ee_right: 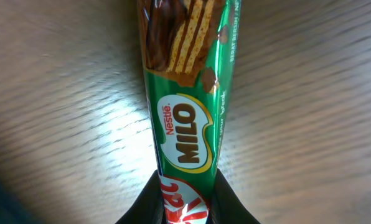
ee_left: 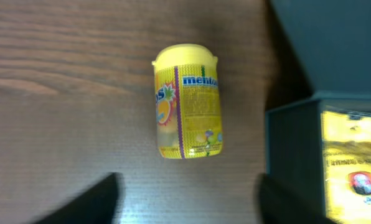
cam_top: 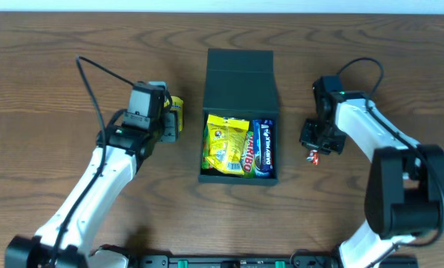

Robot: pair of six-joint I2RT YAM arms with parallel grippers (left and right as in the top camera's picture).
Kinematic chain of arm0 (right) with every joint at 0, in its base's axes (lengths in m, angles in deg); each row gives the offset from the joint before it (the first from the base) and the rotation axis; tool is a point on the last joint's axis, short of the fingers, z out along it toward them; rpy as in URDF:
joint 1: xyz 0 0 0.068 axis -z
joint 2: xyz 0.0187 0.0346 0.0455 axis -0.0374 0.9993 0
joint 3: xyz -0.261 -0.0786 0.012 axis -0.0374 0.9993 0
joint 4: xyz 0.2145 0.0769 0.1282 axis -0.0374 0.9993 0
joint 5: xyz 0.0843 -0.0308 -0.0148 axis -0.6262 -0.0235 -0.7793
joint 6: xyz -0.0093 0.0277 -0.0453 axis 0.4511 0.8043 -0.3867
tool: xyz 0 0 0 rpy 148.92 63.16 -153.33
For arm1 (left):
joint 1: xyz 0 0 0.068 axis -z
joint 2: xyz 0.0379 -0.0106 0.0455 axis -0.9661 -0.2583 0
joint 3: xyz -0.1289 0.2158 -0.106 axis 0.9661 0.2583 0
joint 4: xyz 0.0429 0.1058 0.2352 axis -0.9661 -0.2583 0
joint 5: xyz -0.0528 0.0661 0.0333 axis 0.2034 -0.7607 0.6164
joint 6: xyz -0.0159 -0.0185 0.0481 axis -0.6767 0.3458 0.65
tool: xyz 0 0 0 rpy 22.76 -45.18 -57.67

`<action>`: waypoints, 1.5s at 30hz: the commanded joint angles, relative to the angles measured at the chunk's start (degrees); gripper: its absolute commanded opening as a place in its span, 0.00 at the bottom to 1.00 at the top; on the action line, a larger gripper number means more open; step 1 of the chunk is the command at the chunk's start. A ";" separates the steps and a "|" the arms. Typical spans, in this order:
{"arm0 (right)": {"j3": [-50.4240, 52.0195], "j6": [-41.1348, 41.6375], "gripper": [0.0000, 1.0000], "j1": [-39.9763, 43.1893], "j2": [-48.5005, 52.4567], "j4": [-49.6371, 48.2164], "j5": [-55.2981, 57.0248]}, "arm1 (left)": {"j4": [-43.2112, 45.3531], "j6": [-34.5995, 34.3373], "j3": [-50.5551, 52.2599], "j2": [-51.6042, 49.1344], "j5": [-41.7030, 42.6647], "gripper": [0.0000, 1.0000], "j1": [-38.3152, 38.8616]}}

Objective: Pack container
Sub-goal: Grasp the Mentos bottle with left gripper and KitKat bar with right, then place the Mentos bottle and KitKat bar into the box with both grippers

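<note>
The dark teal container (cam_top: 240, 78) stands open at the table's middle, lid flap folded back. Inside lie yellow snack packets (cam_top: 227, 145) and a blue Dairy Milk bar (cam_top: 264, 146). Its wall also shows in the left wrist view (ee_left: 294, 155). A yellow Mentos bottle (ee_left: 187, 102) lies on its side left of the container. It also shows in the overhead view (cam_top: 176, 106). My left gripper (ee_left: 185, 202) is open, its fingers just short of the bottle. My right gripper (ee_right: 187, 202) is shut on a green Milo wafer bar (ee_right: 188, 93), right of the container (cam_top: 314, 155).
The wooden table (cam_top: 51, 67) runs all around the container. Both arms' black cables arc above the table, left cable (cam_top: 95, 74) and right cable (cam_top: 363, 67). Black fixtures sit along the front edge (cam_top: 229, 260).
</note>
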 commanded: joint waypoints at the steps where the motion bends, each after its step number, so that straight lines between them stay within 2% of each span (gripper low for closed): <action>1: -0.70 -1.44 0.03 0.35 -6.82 0.35 -0.92 | 2.36 1.20 1.01 -3.37 0.17 0.89 -0.22; 11: -0.70 -1.42 0.06 0.35 -18.29 2.82 -0.92 | 13.16 1.16 1.01 -16.13 0.96 0.86 -0.24; 15: -0.70 -1.44 0.04 0.35 -19.71 4.57 -0.94 | 15.32 0.94 0.96 -18.75 1.18 0.63 -0.24; 20: -0.70 -1.86 0.02 0.35 -19.98 5.62 -1.36 | 16.09 0.94 0.46 -19.85 1.53 0.38 -0.24; 25: -0.70 -2.29 0.02 0.35 -20.11 5.70 -1.36 | 10.49 1.03 -4.02 -19.47 1.53 0.25 -0.13; 32: -0.72 -2.29 0.02 0.35 -21.53 5.86 -1.33 | -3.34 1.18 -13.53 -14.71 1.38 0.06 0.94; 39: -0.79 -2.93 0.05 0.35 -25.42 5.81 -1.33 | -5.81 -0.02 -14.12 -3.04 -0.55 0.06 8.61; 45: -0.81 -2.93 0.06 0.35 -28.04 5.81 -1.36 | -8.11 -8.33 -14.01 -0.33 0.33 0.06 19.06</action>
